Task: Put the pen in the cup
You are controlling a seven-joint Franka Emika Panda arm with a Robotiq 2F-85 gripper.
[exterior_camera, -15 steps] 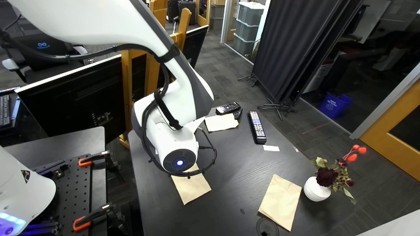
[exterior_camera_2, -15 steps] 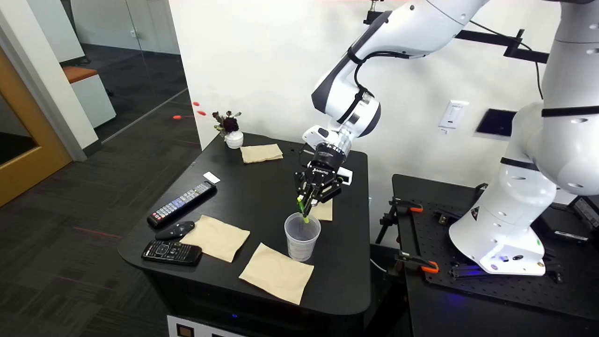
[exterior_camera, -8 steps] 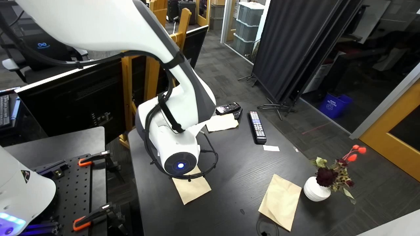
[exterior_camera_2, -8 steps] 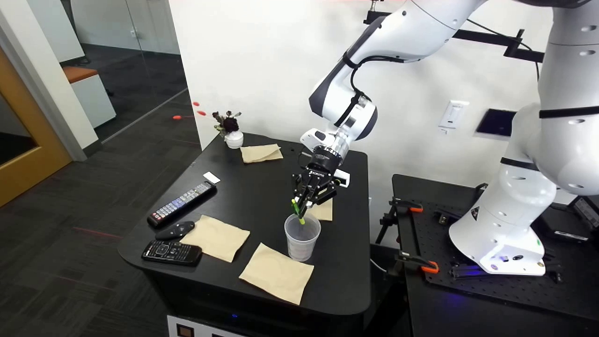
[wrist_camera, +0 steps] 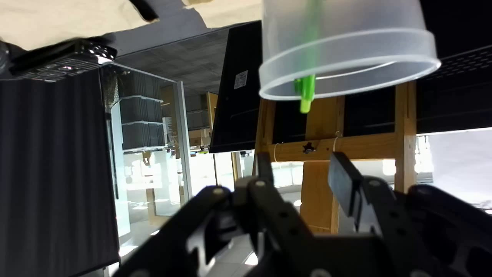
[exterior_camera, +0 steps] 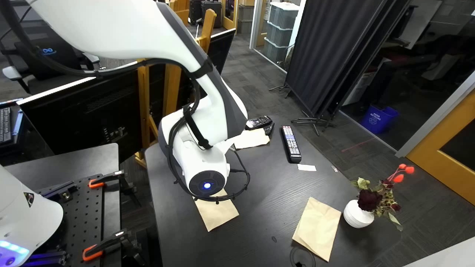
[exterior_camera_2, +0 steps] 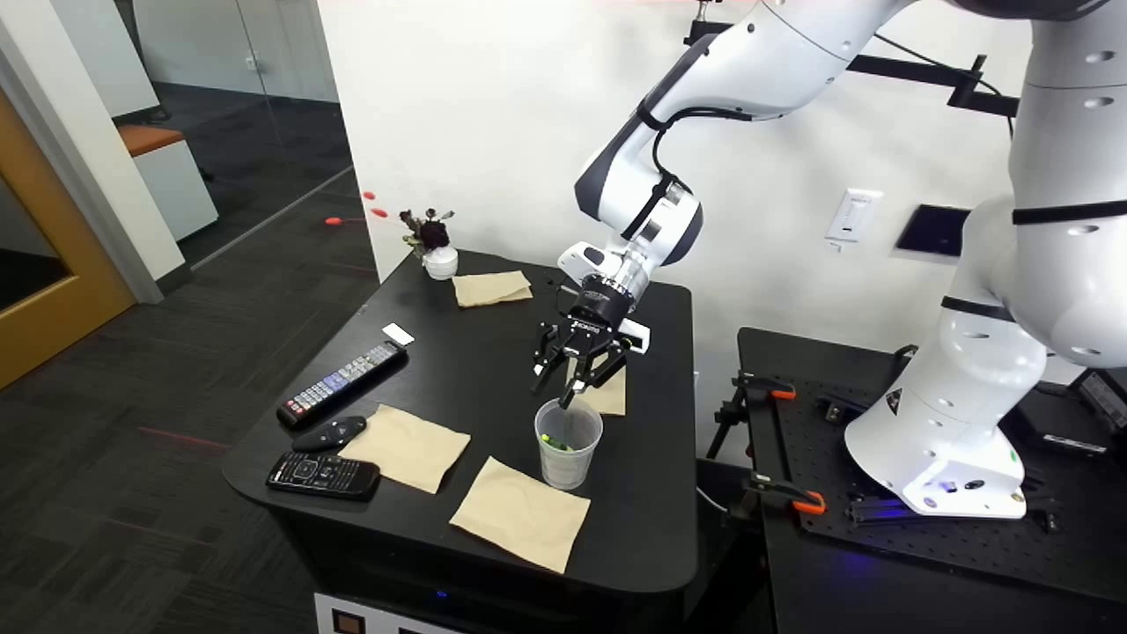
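Green pen [wrist_camera: 306, 92] is in the translucent plastic cup [exterior_camera_2: 565, 467], just below the Robotiq gripper [wrist_camera: 303, 171] and clear of its fingers [wrist_camera: 341, 184], which are spread pretty wide.

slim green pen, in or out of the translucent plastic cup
In: an exterior view shows the pen inside the cup, and the wrist view shows it through the translucent wall.

White wall [exterior_camera_2: 475, 132] fitted with a switch plate [exterior_camera_2: 854, 215]. Floor [exterior_camera_2: 211, 352]: dark grey carpet. Black counter [exterior_camera_2: 493, 370], rounded corners, beside the wall. Dark pleated screen [exterior_camera: 330, 55] on feet; blue recycling bin [exterior_camera: 379, 119] near it. Three grey tubs [exterior_camera: 280, 33] stacked. Wooden door [exterior_camera_2: 95, 271]. Strong light [wrist_camera: 459, 165] in the wrist view's background.
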